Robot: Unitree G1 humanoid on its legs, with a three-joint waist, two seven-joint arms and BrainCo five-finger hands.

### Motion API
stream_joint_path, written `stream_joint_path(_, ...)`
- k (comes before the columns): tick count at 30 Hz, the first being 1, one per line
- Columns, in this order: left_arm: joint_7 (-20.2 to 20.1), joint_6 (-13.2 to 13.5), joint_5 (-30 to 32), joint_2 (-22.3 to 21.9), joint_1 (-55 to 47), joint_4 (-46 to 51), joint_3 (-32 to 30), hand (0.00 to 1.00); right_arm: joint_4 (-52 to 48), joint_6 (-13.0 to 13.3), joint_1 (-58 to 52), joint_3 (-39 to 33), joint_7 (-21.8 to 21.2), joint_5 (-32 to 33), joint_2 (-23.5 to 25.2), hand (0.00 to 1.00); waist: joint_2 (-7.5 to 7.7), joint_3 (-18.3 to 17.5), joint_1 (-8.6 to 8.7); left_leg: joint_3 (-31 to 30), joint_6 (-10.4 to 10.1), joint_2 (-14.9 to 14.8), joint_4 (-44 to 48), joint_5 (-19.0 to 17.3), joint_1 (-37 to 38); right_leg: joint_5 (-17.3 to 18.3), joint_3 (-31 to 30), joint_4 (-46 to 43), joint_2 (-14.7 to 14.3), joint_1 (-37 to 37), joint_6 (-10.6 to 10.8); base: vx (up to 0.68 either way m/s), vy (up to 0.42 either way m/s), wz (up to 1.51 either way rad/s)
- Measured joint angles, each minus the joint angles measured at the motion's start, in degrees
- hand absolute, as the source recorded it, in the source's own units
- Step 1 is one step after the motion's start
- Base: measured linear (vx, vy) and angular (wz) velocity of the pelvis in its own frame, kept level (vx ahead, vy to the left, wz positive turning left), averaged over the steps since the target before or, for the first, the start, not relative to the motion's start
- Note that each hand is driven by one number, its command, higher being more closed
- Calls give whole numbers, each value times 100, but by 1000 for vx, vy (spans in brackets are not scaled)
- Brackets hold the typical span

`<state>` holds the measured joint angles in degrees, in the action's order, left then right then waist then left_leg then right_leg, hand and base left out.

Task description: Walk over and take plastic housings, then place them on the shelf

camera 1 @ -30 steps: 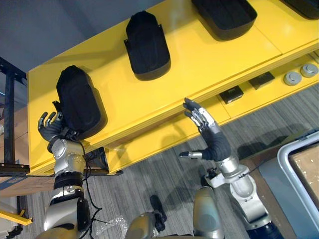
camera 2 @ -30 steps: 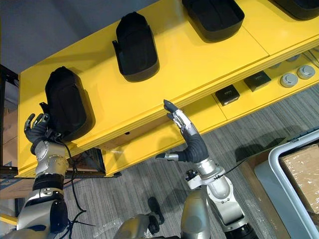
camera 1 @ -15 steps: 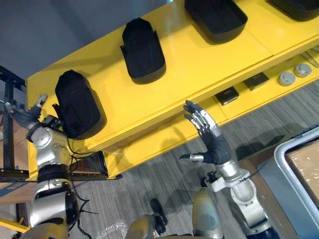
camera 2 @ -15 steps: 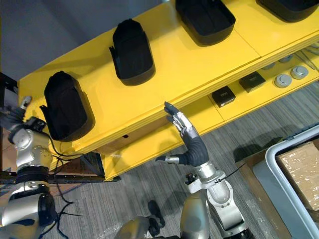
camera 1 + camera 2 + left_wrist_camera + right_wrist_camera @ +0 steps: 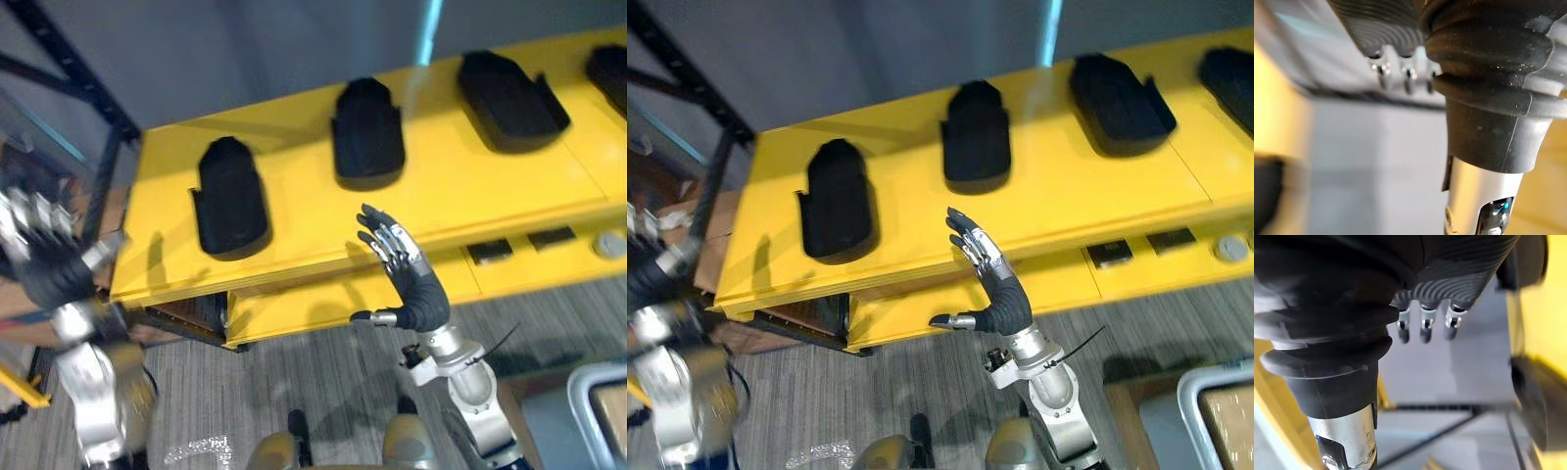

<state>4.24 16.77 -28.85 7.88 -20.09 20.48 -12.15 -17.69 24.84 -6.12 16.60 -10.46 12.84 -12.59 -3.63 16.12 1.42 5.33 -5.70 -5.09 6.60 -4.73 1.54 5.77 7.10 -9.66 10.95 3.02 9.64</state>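
**Housings on the shelf, both hands open and empty**

The yellow shelf runs across my head views, and I place everything against it. At its left end stands a black rack with a slanted post.

On the shelf's top board four black plastic housings lie in a row, well apart from each other. The leftmost housing sits near the left end, then the second housing and the third housing. The fourth housing is cut off at the right end.

My left hand is raised off the shelf's left end, clear of the board. It is blurred, but its fingers look straight and spread, with nothing in them. My right hand is up in front of the shelf's front edge, below the second housing. Its fingers are straight, the thumb sticks out sideways, and it holds nothing.

On the shelf's lower level, toward the right, lie two small black boxes side by side. A grey disc sits just beyond them.
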Motion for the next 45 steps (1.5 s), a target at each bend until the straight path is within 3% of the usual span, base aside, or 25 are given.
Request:
stream_joint_path(1, -7, -115, 6, -30, -103, -99, 76, 0, 115, -14, 28, 14, -46, 14, 16, 100, 30, -28, -63, -36, -3, 0, 4, -2, -16, -6, 59, 45, 1, 38, -8, -29, -6, 39)
stream_joint_path(4, 223, -465, 824, -181, -386, -781, 260, 0, 827, -77, 307, 278, -127, 115, 45, 100, 148, -169, -213, -245, -22, 13, 45, 4, -208, -91, 283, 189, -11, 104, -41, -16, -7, 36)
stream_joint_path(7, 451, -590, 869, -285, -472, -1573, 472, 0, 1467, -122, 763, 649, -46, 113, 51, 100, 202, -201, -302, -359, -26, 12, 213, -1, -454, -231, 399, 376, -36, 100, -59, -14, 15, 17)
stream_joint_path(8, 530, -545, 943, -410, -461, -2033, 483, 0, 1788, -156, 1040, 755, 97, 93, 84, 100, 205, -199, -405, -377, -26, 22, 252, -1, -505, -281, 408, 437, -35, 104, -51, -11, 16, 7)
stream_joint_path(10, 638, -458, 1040, -446, -468, -2565, 619, 0, 2164, -232, 1374, 797, 287, 89, 150, 100, 210, -194, -451, -493, -24, 54, 313, 0, -605, -283, 536, 436, -20, 110, -50, -16, 10, 25)
stream_joint_path(16, 653, -293, 1193, -504, -439, -3434, 1091, 0, 2923, -383, 2079, 847, 794, -23, 459, 100, 193, -7, -695, -631, -23, 75, 389, 1, -753, -283, 661, 413, -12, 101, -56, -25, 2, 14)
stream_joint_path(23, 553, -272, 1121, -505, -259, -4051, 1565, 0, 3667, -384, 2855, 820, 1559, -301, 816, 100, 129, 361, -756, -644, -20, 75, 388, 16, -776, -279, 678, 384, -15, 83, -62, -8, 1, 1)
stream_joint_path(29, 452, -467, 1135, -506, -100, -4256, 1753, 0, 3738, -394, 3330, 496, 1801, -305, 940, 100, 27, 523, -852, -646, -21, 72, 393, 21, -771, -240, 687, 357, -15, 81, -122, 13, -2, 1)
stream_joint_path(37, 478, -705, 660, -488, 53, -5000, 1436, 0, 4131, -621, 3833, 490, 2036, -539, 1080, 100, -87, 642, -866, -642, -22, 38, 388, 21, -765, -209, 690, 311, -15, 64, -159, 4, -1, 0)
stream_joint_path(45, 432, -790, 670, -493, 149, -5817, 1100, 0, 4270, -780, 4161, 490, 2209, -706, 1184, 100, -63, 832, -925, -638, -48, 10, 360, 71, -851, -117, 677, 73, -3, -149, -182, -14, -3, 0)
